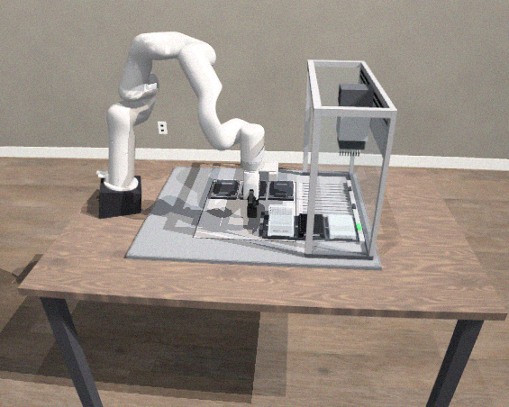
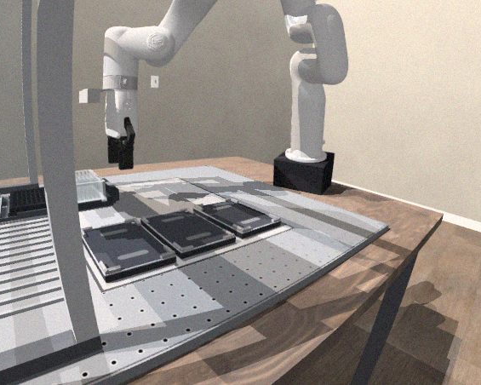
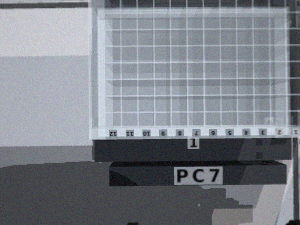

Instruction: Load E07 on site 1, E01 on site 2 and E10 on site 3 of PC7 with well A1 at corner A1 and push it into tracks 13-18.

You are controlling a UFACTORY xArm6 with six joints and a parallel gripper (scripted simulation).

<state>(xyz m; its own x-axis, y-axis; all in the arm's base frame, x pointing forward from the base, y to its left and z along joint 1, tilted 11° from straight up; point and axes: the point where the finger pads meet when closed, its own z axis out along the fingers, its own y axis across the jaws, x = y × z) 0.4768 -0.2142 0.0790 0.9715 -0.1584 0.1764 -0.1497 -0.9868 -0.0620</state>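
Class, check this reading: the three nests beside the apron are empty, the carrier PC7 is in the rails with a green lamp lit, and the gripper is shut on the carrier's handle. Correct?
Not quite. The gripper is open and holds nothing, hanging above the apron, as the exterior view shows. The nests are empty, and PC7 sits in the rails with the green lamp lit.

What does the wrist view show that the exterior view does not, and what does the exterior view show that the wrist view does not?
Only the wrist view shows the black handle label PC7, the site number 1 and the column numbers along the edge of the clear gridded deep-well block.

Only the exterior view shows the open hand hanging above the carrier, holding nothing, the three empty dark nests and the white arm's black base.

Both show the deep-well block seated on the carrier's site next to the handle.
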